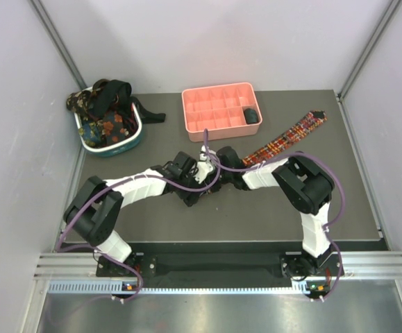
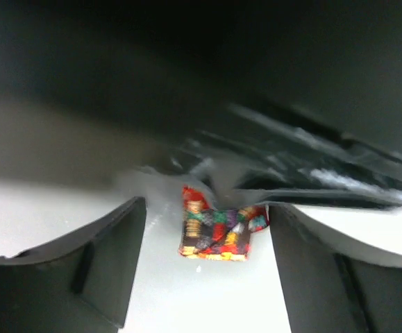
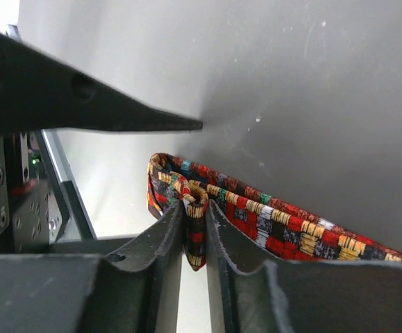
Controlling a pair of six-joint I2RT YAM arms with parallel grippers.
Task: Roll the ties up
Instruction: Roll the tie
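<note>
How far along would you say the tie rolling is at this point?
Done: one dark roll, likely a tie, sits in the pink tray. In hand: the right fingers pinch the plaid tie's end with its first curl formed; the left fingers stand open nearby; most of it lies flat. Remaining: the dark ties heaped in the basket.

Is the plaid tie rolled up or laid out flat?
Barely started: the plaid tie lies mostly stretched flat; only its near end curls into a small coil, pinched by the right gripper.
</note>
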